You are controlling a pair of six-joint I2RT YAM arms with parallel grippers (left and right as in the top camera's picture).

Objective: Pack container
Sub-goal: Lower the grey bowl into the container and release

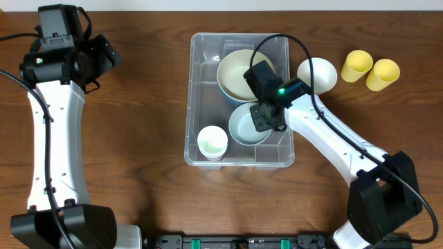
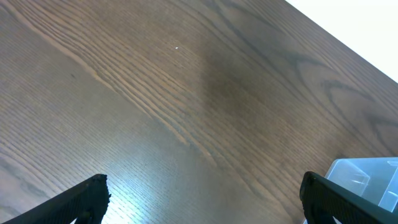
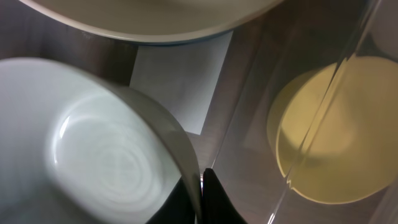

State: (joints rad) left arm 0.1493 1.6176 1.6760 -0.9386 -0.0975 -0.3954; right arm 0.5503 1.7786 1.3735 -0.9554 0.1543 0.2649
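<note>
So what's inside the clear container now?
The container holds a cream bowl, a pale blue bowl and a small white cup. The right arm hides part of both bowls.

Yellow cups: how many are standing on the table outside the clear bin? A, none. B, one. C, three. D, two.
D: one yellow cup and a second yellow cup stand side by side on the table, to the right of the bin.
</note>
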